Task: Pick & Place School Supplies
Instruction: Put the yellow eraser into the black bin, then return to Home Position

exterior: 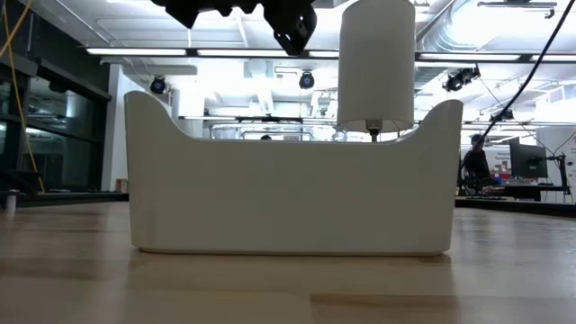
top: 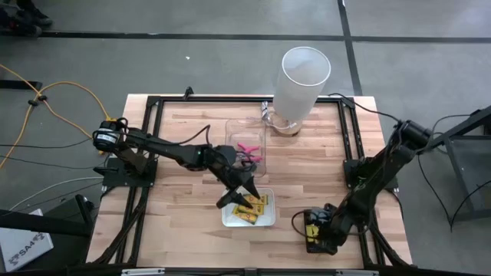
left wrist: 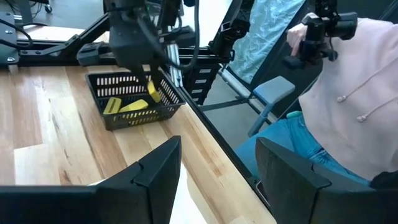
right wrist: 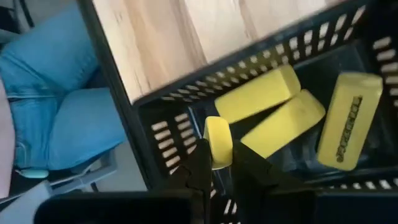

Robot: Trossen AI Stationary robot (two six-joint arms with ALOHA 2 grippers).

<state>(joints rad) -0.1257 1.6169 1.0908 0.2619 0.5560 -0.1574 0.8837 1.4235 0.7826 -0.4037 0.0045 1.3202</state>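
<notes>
A small yellow block (right wrist: 217, 142) is pinched by its end in the nearly closed right pincer (right wrist: 217, 163) above the black basket (right wrist: 163, 134) at the worktop's (top: 307, 176) near right corner; with so shallow a grip it could twist free and land on the basket's rim. The left pincer (top: 237, 195) hangs half open and empty over the white tray (top: 268, 221) of yellow-orange packets (top: 253, 205), whose dark print cannot be read.

The wooden desk (top: 192, 180) carries a white tray (top: 267, 221), a clear tray (top: 232, 132), a black basket (top: 311, 241) and a tall white cylinder (top: 301, 84).
</notes>
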